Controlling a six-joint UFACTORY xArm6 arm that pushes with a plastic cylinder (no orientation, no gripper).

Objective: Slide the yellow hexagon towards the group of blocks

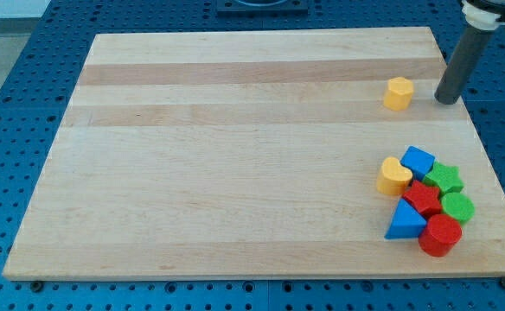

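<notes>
We saw a pale wooden board (235, 155) on a blue perforated table (10, 104). Our arm carried no claw; my tip (446, 99) stood just right of the yellow hexagon (399, 93), well above the group of blocks (425, 200).

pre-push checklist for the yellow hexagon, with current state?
1. My tip in view: ok, near the view's right edge.
2. Tip clear of the yellow hexagon: ok, there is a gap, with the tip on the hexagon's right.
3. Tip on the far side from the group: not ok. The group sits toward the view's bottom, so the tip should be above the hexagon.
4. Path down to the group: ok, bare board between the hexagon and the yellow heart and blue block.
5. Group compact: ok, the green star, red star, green cylinder, blue triangle and red cylinder are clustered.
6. Board edge margin: ok, the hexagon and the group are inside the board's edges.
</notes>
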